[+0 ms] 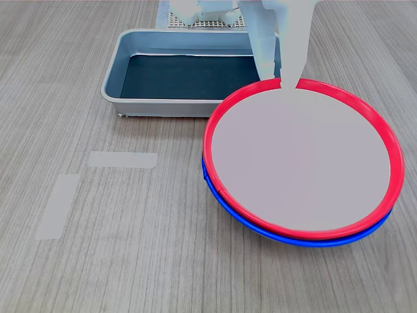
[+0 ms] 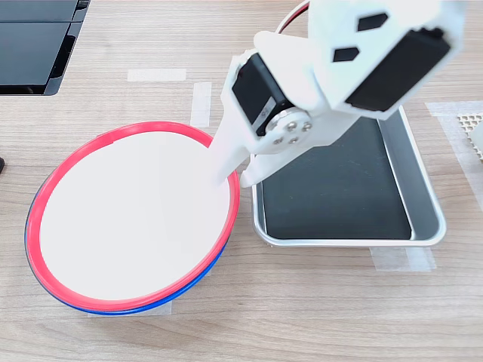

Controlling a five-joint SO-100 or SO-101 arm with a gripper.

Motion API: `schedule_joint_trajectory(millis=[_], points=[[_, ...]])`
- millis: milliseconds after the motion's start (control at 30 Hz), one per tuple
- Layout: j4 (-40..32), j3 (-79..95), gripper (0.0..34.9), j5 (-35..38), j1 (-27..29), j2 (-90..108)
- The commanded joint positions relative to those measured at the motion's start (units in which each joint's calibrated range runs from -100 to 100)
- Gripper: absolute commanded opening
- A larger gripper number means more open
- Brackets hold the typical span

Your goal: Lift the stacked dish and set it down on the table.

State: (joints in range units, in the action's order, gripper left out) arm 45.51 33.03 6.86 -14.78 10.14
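Observation:
The stacked dish (image 1: 300, 160) (image 2: 136, 219), red-rimmed with a pale inside, lies on top of a blue-rimmed dish (image 1: 306, 242) (image 2: 151, 309) on the table (image 1: 130, 248) (image 2: 302, 317). My white gripper (image 1: 279, 81) (image 2: 234, 179) is open and straddles the red rim on the side nearest the tray. One finger points down inside the dish and the other sits just outside the rim. Whether the fingers touch the rim I cannot tell.
A grey-blue tray (image 1: 111, 85) (image 2: 339, 241) with a dark floor sits right beside the dishes under the arm. Pale tape strips (image 1: 122, 159) (image 2: 156, 75) lie on the wood. A black device (image 2: 34, 45) occupies the second exterior view's top left corner.

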Motion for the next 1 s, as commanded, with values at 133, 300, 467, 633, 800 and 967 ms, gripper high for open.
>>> schedule_joint_trajectory(millis=[133,300,467,633,800,967], points=[[-1.97,-6.59,10.8,-0.24,-0.8,-4.73],[-3.29,-8.41,8.3,-0.24,-0.8,-7.29],[-3.87,-9.23,0.3,-0.15,-0.52,-8.82],[-2.72,-9.5,0.2,-0.1,-0.33,-7.2],[0.83,-9.41,0.1,-0.2,0.05,-1.91],[4.63,-7.5,0.1,-0.39,0.8,5.33]])
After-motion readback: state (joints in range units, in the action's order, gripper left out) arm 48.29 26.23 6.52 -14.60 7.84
